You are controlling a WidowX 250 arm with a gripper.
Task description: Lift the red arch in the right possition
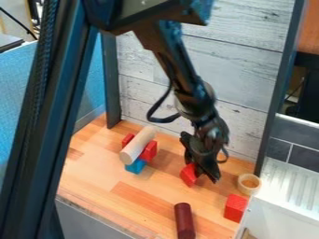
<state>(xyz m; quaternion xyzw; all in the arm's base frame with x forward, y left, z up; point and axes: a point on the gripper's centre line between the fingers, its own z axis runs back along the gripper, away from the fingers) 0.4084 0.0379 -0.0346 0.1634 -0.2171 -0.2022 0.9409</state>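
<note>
The black gripper [205,167] hangs low over the wooden surface, right of centre and near the whitewashed back panel. Against its left side is a small red piece [188,174], tilted and partly covered by the gripper. Whether this piece is an arch, and whether it is held, I cannot tell. To the left, a pale wooden cylinder [138,145] lies aslant over red pieces [149,151], with a blue block [135,166] low beneath them.
A dark red cylinder [184,221] lies near the front edge. At the right are a red block [235,207] and a small round tan container [248,184], beside a white ridged tray [289,186]. A dark upright post [56,116] crosses the left foreground.
</note>
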